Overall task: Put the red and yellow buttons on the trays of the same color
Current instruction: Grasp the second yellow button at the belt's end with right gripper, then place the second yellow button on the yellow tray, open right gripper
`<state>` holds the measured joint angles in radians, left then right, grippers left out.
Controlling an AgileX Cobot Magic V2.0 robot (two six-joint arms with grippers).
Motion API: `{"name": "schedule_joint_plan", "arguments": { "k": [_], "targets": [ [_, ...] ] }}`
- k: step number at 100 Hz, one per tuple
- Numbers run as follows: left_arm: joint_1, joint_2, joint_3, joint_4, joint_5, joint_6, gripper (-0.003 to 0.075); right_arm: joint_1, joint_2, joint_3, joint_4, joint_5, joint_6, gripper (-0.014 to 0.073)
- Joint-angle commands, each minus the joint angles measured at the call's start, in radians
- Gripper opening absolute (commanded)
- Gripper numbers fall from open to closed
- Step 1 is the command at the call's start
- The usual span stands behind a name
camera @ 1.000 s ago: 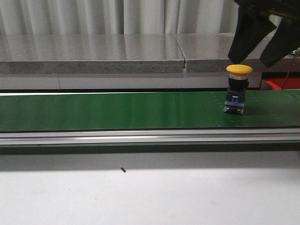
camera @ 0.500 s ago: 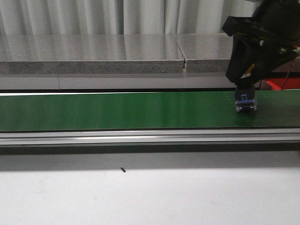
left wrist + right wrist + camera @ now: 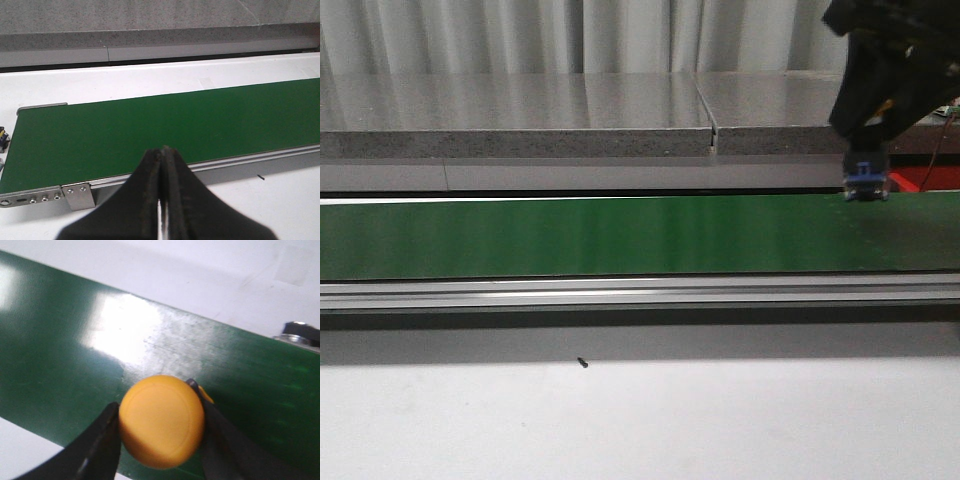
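My right gripper (image 3: 157, 412) is shut on the yellow button (image 3: 161, 434), its black fingers pressing either side of the round cap. In the front view that gripper (image 3: 868, 140) hangs at the upper right, and only the button's blue base (image 3: 865, 186) shows below it, lifted just above the far edge of the green belt (image 3: 570, 235). My left gripper (image 3: 161, 152) is shut with nothing in it, over the belt's near rail. The red button is out of view. A strip of red (image 3: 932, 178) shows behind the belt at the far right; I cannot tell whether it is a tray.
A grey stone ledge (image 3: 520, 110) runs behind the belt, with curtains beyond. A metal rail (image 3: 620, 293) borders the belt's front, and white table (image 3: 620, 420) with a small black speck (image 3: 582, 363) lies before it. A screwed end plate (image 3: 75, 192) marks one belt end.
The right gripper came down over the yellow button standing on the belt, shut on its cap, and lifted it up and to the right off the belt. The left arm has not visibly moved.
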<state>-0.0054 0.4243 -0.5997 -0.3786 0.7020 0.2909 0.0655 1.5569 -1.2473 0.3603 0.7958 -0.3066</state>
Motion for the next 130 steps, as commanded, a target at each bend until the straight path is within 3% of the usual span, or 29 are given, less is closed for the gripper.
{"name": "schedule_joint_plan", "arguments": {
  "k": [1,40,69,88,107,130],
  "targets": [
    [-0.008,0.007,-0.026,-0.025,-0.061,-0.001,-0.0020,-0.057,-0.078,-0.027,0.009,-0.018,-0.015,0.0216],
    [-0.008,0.007,-0.026,-0.025,-0.061,-0.001,-0.0020,-0.420,-0.126,-0.023,0.014,-0.009,-0.009,0.0216],
    [-0.008,0.007,-0.026,-0.025,-0.061,-0.001,-0.0020,-0.639,-0.126,0.046,0.077,-0.142,0.028,0.0216],
    [-0.008,0.007,-0.026,-0.025,-0.061,-0.001,-0.0020,-0.714,-0.111,0.155,0.109,-0.300,0.052,0.0216],
    [-0.008,0.007,-0.026,-0.025,-0.061,-0.001,-0.0020,-0.765,-0.022,0.186,0.193,-0.322,0.054,0.0216],
    [-0.008,0.007,-0.026,-0.025,-0.061,-0.001,-0.0020,-0.764,0.095,0.186,0.194,-0.384,0.051,0.0216]
  ]
}}
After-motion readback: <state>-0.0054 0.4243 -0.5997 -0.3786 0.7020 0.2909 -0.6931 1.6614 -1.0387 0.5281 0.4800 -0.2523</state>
